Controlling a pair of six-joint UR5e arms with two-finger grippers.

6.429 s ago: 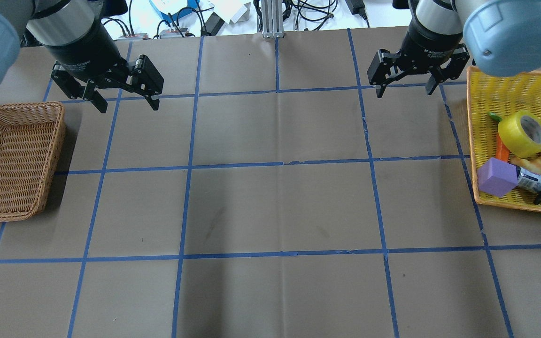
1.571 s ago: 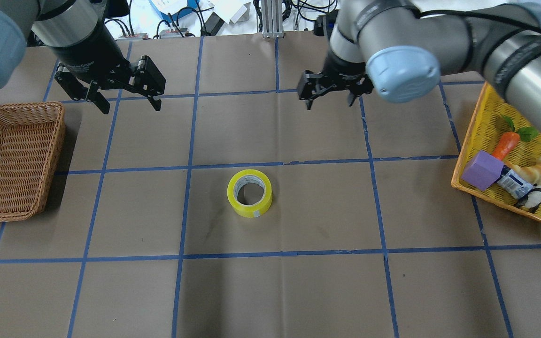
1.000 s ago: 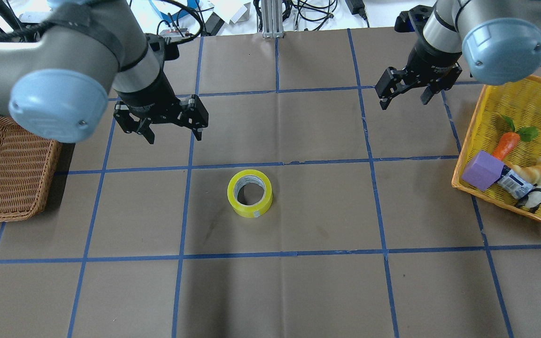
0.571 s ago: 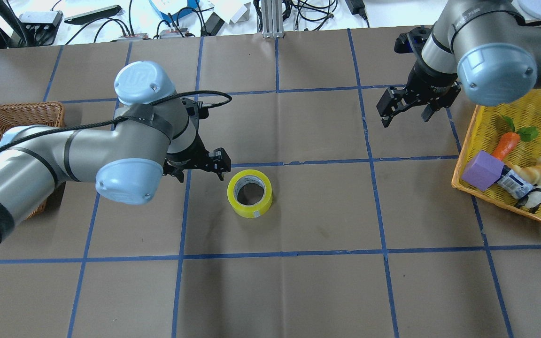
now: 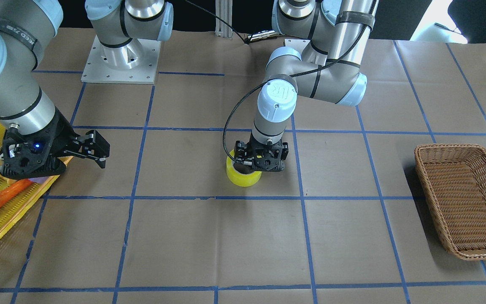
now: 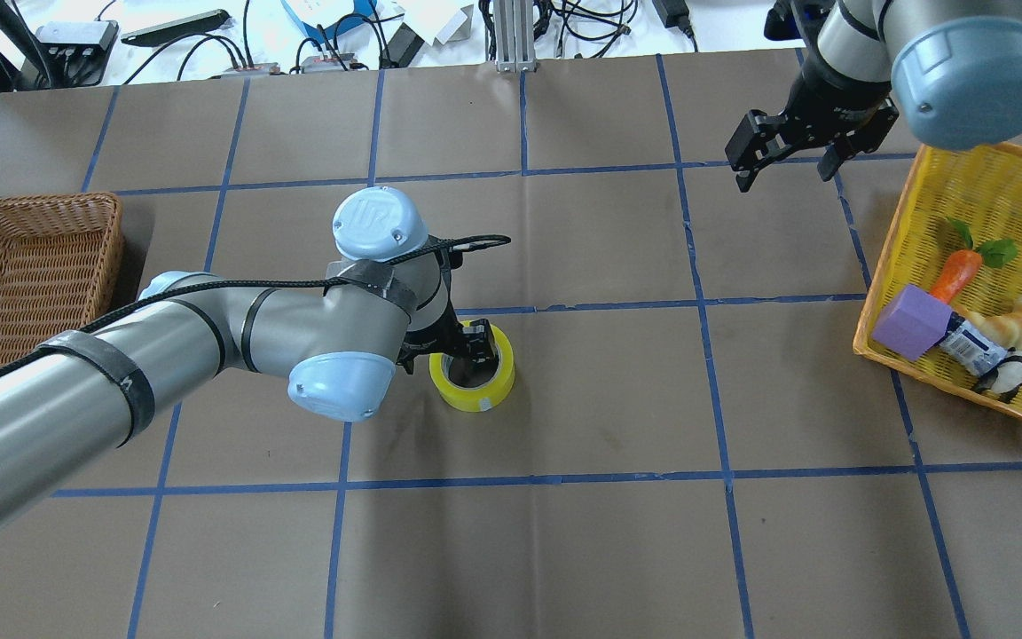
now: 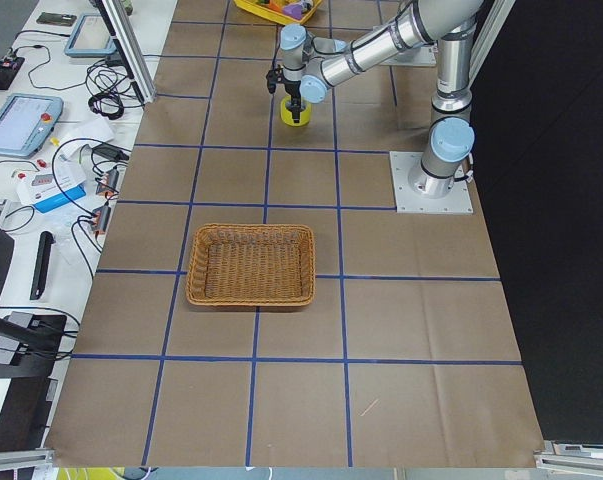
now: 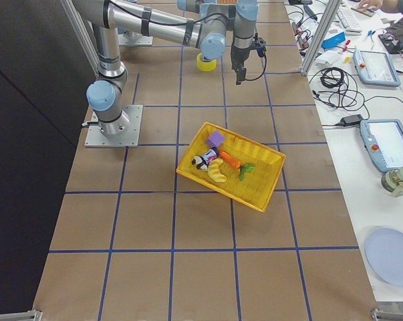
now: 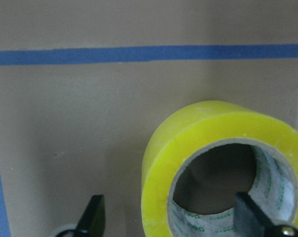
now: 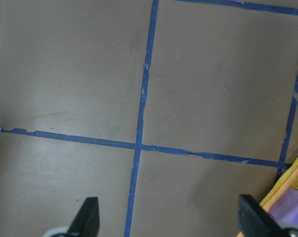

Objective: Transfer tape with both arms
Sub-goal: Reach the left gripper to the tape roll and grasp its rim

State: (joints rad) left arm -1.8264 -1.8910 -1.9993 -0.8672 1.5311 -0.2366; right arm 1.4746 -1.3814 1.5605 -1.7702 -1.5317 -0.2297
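Now the left gripper [image 5: 259, 162] is straddling one wall of the tape [image 5: 243, 179], jaws apart, while the right gripper [image 6: 784, 176] is hovering well away, jaws spread

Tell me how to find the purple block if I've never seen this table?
Go to the yellow basket at the table's end on the robot's right side. Inside it, look by the wall that faces the table's middle, next to the carrot and the croissant. The purple block is the only purple thing there, and the only one with flat sides and square corners.
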